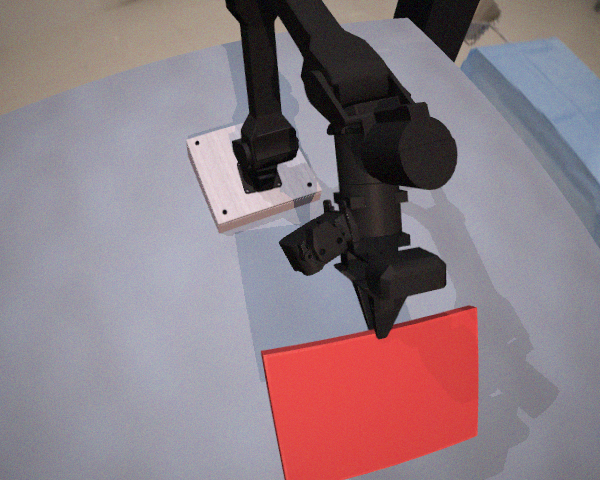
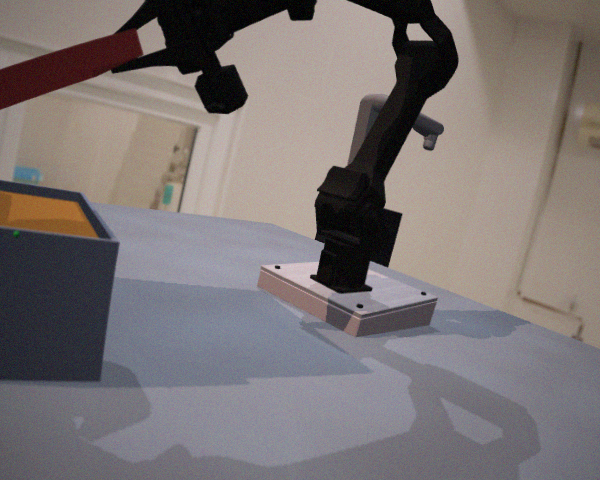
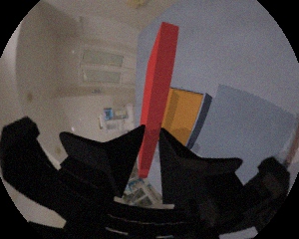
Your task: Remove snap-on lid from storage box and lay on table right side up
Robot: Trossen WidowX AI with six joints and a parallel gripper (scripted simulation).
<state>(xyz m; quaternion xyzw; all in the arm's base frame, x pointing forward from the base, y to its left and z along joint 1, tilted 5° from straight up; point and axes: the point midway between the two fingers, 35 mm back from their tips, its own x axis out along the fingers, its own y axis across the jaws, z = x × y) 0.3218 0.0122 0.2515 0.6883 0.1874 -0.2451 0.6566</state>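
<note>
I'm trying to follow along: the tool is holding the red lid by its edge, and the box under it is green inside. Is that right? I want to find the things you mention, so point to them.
Not quite: the inside of the box point(image 2: 47, 310) point(image 3: 201, 121) is orange, as the exterior view shows. The tool point(image 1: 377, 333) point(image 2: 115, 50) point(image 3: 152, 129) does hold the red lid point(image 1: 372, 397) point(image 2: 62, 69) point(image 3: 161, 75) by its edge.
</note>
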